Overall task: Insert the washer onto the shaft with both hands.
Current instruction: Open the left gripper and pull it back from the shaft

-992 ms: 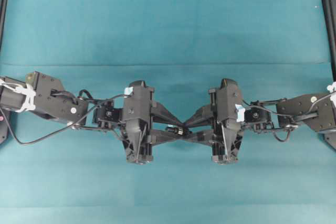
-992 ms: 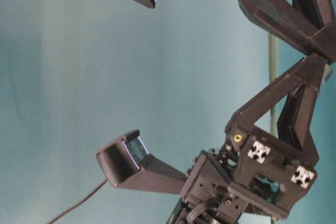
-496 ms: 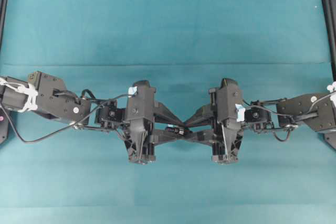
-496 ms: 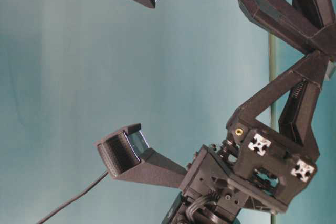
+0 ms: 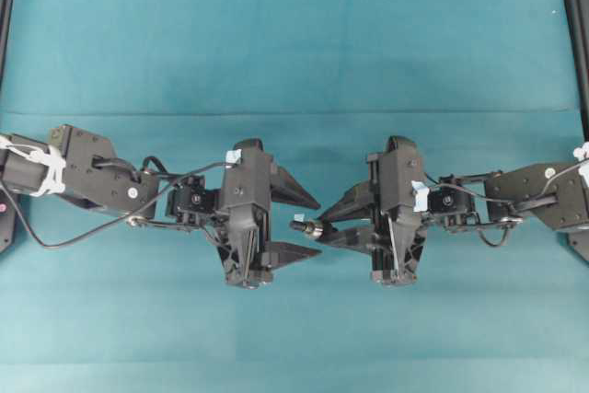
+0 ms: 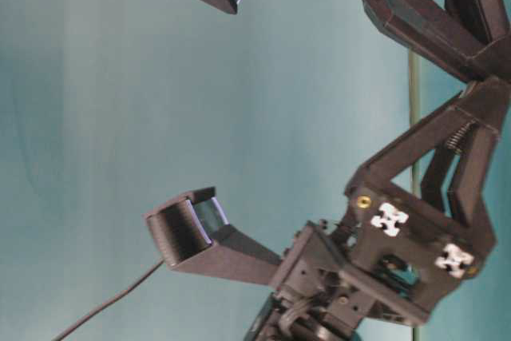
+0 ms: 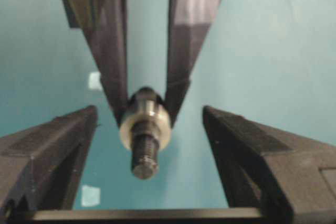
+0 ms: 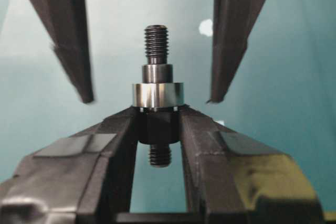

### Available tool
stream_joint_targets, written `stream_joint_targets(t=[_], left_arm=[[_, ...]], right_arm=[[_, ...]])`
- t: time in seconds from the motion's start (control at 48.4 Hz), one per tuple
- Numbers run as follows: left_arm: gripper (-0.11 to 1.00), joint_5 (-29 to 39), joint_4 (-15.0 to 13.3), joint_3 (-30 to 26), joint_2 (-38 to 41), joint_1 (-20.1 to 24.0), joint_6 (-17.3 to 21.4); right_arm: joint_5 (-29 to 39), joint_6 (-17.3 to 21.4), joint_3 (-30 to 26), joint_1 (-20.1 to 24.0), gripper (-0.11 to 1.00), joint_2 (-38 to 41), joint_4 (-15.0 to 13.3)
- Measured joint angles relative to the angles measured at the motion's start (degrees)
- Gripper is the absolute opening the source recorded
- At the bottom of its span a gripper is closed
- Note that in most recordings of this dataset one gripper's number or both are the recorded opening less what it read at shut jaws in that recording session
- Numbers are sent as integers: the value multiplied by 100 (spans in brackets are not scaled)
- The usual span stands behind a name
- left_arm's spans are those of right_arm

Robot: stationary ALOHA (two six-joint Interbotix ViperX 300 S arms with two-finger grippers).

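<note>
Spreading under everything: a teal cloth (image 5: 294, 43) covering the table, creased in bands across the overhead view.

Reaching in from the left edge: the left arm (image 5: 83, 177), black, cabled, tagged with pale tape. Reaching in from the right edge: the right arm (image 5: 543, 192), of the same build, meeting it near the middle.

Standing with fingers spread wide apart and gripping nothing: the left gripper (image 5: 307, 225), its tips pointing toward the middle. Flanking the parts on both sides without touching them, as seen from the left wrist camera: its two dark fingers (image 7: 252, 156).

Clamping tight on the shaft's thicker middle section: the right gripper (image 8: 157, 121), tips aimed at the left gripper across a small gap in the overhead view.

Sticking out beyond the right fingertips toward the left gripper: the shaft (image 8: 156, 51), dark, stepped, its threaded tip pointing away from the right wrist camera, its other threaded end showing behind the fingers.

Sitting around the shaft, right against the right fingertips: the washer (image 8: 157, 94), a bright metal ring, off the cloth.

Dotting the cloth below, blurred: pale tape scraps (image 7: 90, 195).
</note>
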Motion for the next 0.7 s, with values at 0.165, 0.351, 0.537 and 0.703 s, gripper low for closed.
stream_joint_targets(t=[0.165, 0.351, 0.537, 0.703], left_arm=[[84, 62, 0, 79, -79, 0, 0], [84, 202, 0, 211, -202, 0, -9], [84, 413, 0, 369, -501, -9, 0], [84, 642, 0, 580, -826, 0, 0]], right_arm=[[9, 0, 0, 0, 0, 0, 0], [9, 0, 0, 0, 0, 0, 0], [9, 0, 0, 0, 0, 0, -9], [9, 9, 0, 0, 0, 0, 0]])
